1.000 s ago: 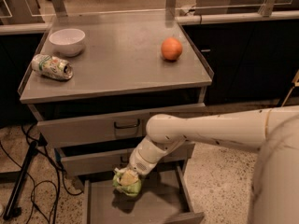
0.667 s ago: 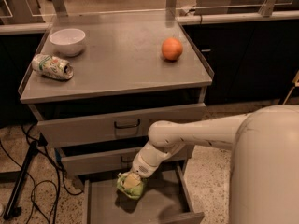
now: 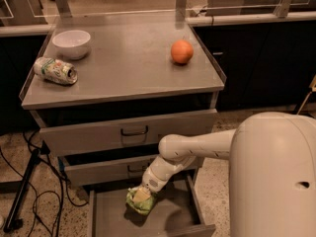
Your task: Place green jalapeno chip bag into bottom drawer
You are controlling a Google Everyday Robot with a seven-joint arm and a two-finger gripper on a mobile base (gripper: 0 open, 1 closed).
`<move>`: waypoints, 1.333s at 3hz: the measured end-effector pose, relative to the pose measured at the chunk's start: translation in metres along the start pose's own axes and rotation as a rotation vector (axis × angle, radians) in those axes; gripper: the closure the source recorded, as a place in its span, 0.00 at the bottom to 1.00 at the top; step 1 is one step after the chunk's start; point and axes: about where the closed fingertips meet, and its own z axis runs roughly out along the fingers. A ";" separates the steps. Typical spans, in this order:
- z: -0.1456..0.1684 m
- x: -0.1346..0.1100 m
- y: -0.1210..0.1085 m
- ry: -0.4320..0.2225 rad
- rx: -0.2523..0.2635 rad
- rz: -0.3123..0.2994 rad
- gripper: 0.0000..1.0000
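A white bowl (image 3: 71, 43) is sitting at the back left of the bench (image 3: 123, 80), a crushed can (image 3: 55, 71) is lying on its side near it, and an orange (image 3: 181, 52) is resting well apart, toward the right.

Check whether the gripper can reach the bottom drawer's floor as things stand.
Probably yes: the drawer is pulled open, the gripper sits low over it at the bag, and nothing else shows in the way.

no legible text, labels or numbers
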 end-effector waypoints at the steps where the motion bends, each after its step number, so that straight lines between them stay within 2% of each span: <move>1: 0.010 0.004 0.006 0.019 0.017 0.041 1.00; 3: 0.053 0.019 -0.023 0.111 0.067 0.141 1.00; 4: 0.057 0.020 -0.025 0.119 0.069 0.148 1.00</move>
